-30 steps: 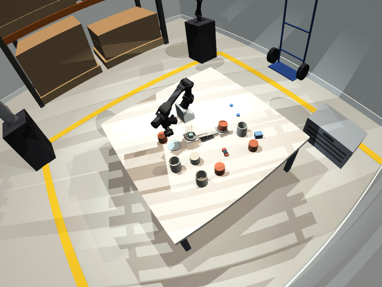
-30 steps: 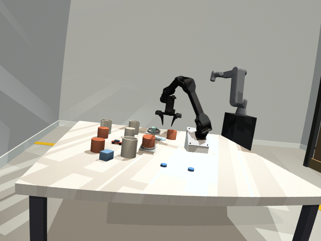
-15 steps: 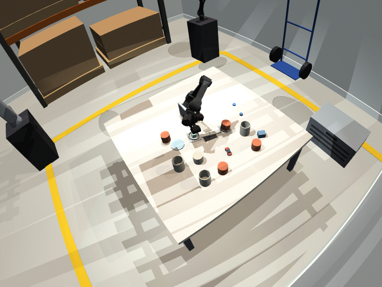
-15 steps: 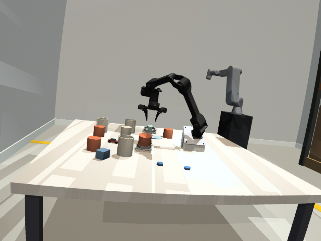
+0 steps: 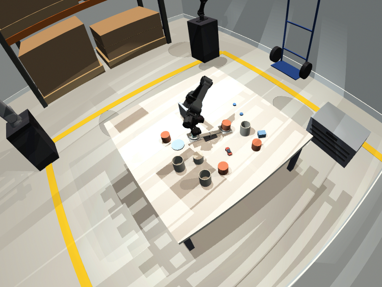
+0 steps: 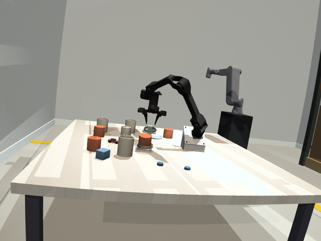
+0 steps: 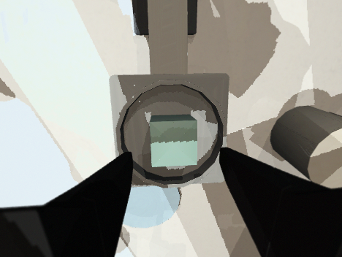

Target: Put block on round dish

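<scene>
The pale green block [image 7: 173, 146] [image 6: 150, 127] lies uncovered inside the ring on one end of the balance [image 7: 168, 55] [image 5: 205, 135]. My gripper [image 7: 176, 156] [image 6: 151, 124] is open and empty above it, with the block between and below the fingertips in the wrist view. An orange cup [image 5: 226, 124] [image 6: 145, 140] stands upright on the balance's other end. Another orange cup [image 5: 165, 136] [image 6: 167, 132] stands on the table beside the round light-blue dish [image 5: 177, 144] [image 6: 156, 137] [image 7: 151, 209]. No cup is above the dish.
Grey cups [image 5: 178, 164] [image 5: 205, 177] [image 5: 245, 128] and a smaller beige-topped cup [image 5: 198, 158] [image 7: 303, 139] stand around. Two more orange cups [image 5: 222, 168] [image 5: 256, 144], a red toy car [image 5: 228, 151], a blue block [image 5: 261, 133] and two blue discs [image 5: 234, 104] [image 5: 241, 113] are also on the table.
</scene>
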Robot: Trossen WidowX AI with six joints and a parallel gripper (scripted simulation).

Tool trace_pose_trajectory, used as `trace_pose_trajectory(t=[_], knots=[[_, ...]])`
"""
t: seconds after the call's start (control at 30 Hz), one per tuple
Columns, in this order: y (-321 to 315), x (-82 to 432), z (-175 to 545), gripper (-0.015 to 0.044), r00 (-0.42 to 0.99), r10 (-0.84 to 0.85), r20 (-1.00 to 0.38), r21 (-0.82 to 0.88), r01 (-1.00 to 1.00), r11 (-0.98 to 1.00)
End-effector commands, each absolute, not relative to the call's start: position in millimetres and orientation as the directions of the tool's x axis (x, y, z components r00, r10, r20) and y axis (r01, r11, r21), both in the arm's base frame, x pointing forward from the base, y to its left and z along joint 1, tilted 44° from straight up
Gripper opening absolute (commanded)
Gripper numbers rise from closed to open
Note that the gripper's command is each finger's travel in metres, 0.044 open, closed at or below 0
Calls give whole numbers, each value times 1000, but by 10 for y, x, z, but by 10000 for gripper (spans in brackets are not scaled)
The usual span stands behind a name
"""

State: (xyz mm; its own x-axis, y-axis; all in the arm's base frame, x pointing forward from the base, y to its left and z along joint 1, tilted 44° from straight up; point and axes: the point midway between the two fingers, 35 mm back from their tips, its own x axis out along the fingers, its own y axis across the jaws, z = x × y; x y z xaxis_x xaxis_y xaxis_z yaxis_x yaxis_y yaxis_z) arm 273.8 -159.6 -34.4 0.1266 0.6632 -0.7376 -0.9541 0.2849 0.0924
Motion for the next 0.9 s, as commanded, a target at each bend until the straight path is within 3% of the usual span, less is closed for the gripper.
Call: trace_pose_trajectory(t=[0.0,0.53,0.67,0.87], knots=[[-1545,2748,-390,260,128,666,-735,95,-953,287],[-1385,2774,-557,260,128,667,-734,94,-953,287],[-1385,2774,-557,155,128,667,-734,94,-953,287],[-1385,2774,-557,115,128,667,-734,94,-953,287]])
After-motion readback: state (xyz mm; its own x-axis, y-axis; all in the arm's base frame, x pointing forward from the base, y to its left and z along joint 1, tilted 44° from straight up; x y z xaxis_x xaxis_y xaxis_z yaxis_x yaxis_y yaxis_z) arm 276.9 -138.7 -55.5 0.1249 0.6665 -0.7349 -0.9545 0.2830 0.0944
